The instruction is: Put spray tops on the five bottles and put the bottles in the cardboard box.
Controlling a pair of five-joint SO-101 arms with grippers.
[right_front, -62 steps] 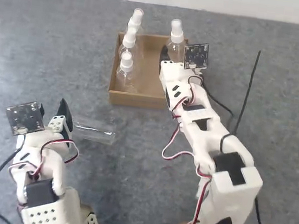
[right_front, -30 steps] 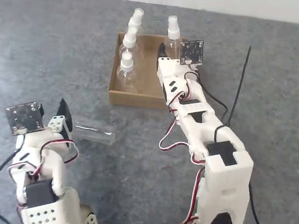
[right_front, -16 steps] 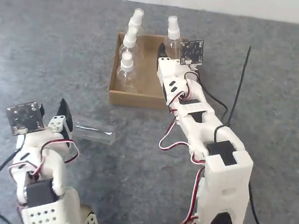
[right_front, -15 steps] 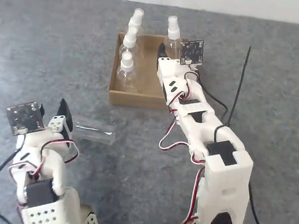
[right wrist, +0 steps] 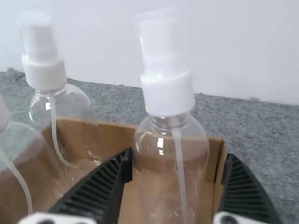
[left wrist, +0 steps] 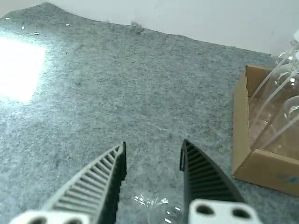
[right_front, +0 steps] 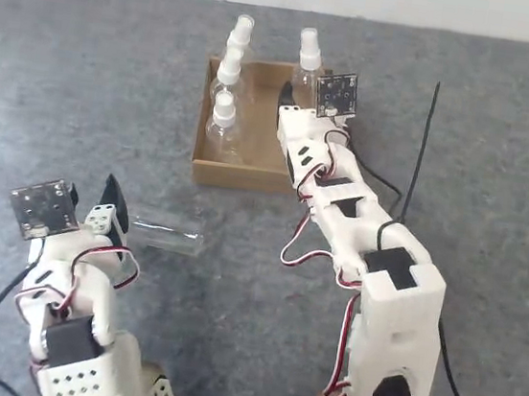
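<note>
R arm [right_front: 350, 209]: stretched long and low from its base, wrist over the cardboard box [right_front: 212, 167] at the near wall on that arm's side. Your right end effector [right wrist: 177, 161] is spread, one finger each side of bottle no. 4 [right wrist: 170, 154]. One finger looks to touch the clear body; the other stands off it, w/ box wall showing in the gap. Not pinching.

Bottle no. 4: upright, capped, inside the box at the far corner on the R-arm side. Can't tell if its base sits on the box floor.

L arm [right_front: 77, 272]: folded up over its base, well apart from the box on the near side, wrist pitched down at the worktop [right_front: 66, 87]. Your left end effector [left wrist: 153, 145] is spread, nothing between the tips. Bottle no. 5 [right_front: 165, 235] lies on its side on the worktop outside the box, near its front wall, neck end just beside that end effector. Contact: can't tell.

Counts:
- Bottles: 5, clear. 4 upright in the box, 1 lying outside it.
- In the box: row of three [right_front: 228, 73] along the wall away from the R arm, plus no. 4.
- Spray tops [right_front: 310, 41]: 4, white, one on each bottle in the box. No. 5 has an open neck.
- Box: 1. Arms: 2.
</note>
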